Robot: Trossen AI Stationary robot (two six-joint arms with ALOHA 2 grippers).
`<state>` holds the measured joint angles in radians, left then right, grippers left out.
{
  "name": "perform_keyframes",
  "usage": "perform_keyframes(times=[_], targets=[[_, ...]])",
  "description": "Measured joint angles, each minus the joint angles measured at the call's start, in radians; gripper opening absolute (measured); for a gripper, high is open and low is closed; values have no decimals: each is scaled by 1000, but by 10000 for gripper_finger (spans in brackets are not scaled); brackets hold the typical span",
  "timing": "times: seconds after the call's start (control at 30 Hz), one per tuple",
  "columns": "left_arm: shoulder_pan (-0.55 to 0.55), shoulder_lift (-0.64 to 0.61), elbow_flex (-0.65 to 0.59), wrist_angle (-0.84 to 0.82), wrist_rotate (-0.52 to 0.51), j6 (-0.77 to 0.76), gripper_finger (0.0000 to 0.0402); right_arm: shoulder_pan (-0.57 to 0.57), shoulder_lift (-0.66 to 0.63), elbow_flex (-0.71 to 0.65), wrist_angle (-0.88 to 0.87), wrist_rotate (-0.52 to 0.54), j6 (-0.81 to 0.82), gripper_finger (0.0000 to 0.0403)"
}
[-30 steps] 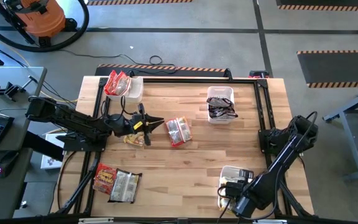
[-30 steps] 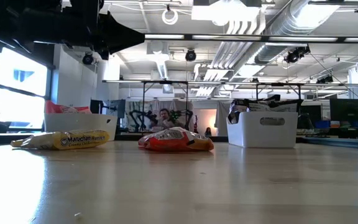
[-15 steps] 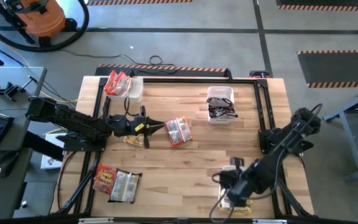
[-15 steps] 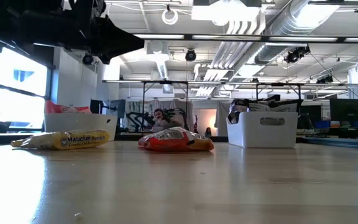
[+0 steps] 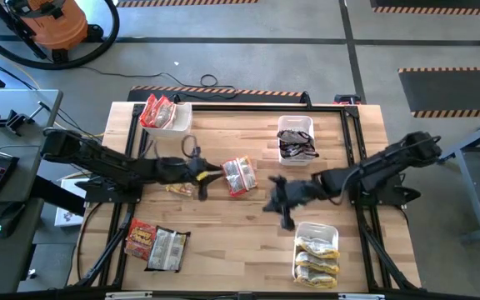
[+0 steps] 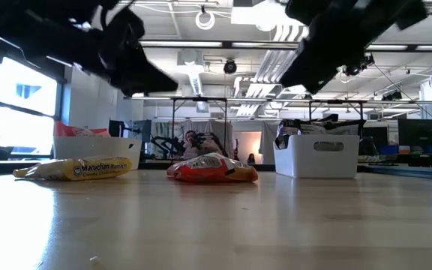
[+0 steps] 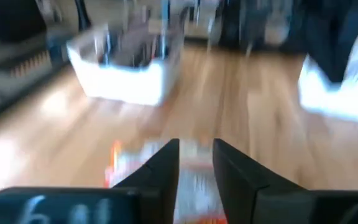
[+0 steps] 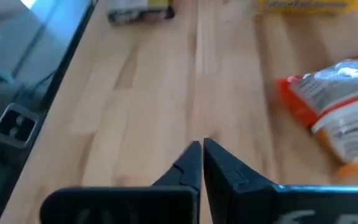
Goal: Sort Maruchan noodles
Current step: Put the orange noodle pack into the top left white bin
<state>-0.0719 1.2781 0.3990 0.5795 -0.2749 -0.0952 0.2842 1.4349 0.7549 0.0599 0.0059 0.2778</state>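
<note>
A red-orange noodle packet point(image 5: 240, 176) lies flat near the table's middle, also seen in the low view point(image 6: 212, 169). A yellow packet point(image 5: 181, 189) lies left of it. My left gripper point(image 5: 211, 172) hovers just left of the red-orange packet point(image 7: 126, 163), pointing at it, its fingers open with nothing between them. My right gripper point(image 5: 272, 202) hangs shut and empty over bare wood right of that packet point(image 8: 334, 118). Two more packets point(image 5: 155, 243) lie at the near left.
Three white bins stand on the table: one at the far left with red packets point(image 5: 165, 115), one at the far right with dark packets point(image 5: 296, 140), and one at the near right with yellow packets point(image 5: 317, 252). Black rails point(image 5: 352, 150) run along the table's edges.
My right gripper has swung out of the near-right bin toward the table's middle, ending close to the red-orange packet. My left gripper has tipped and sunk a little toward the table. No packet has moved.
</note>
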Motion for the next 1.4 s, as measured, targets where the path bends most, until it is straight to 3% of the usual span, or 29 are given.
perform_keyframes(times=[0.1,0.23,0.43,0.6,0.8,1.03,1.2,1.4], targets=[[0,83,24,-65,-17,-29,112,-76,5,-21,74,-71,-35,7],[7,191,51,-91,-55,-33,143,-130,5,-22,81,-79,-86,21],[20,332,119,-88,61,-18,178,-163,5,-22,76,-84,-122,69],[22,459,188,-88,57,75,182,-181,5,-22,71,-49,-123,115],[22,565,269,-77,49,130,143,-193,5,-22,72,-33,-128,143],[28,550,292,-92,114,164,14,-190,5,-22,19,72,-157,146],[45,497,292,-75,191,132,5,-184,10,-22,-11,152,-164,157],[83,442,292,-29,260,12,1,-139,86,-23,26,206,-191,222]])
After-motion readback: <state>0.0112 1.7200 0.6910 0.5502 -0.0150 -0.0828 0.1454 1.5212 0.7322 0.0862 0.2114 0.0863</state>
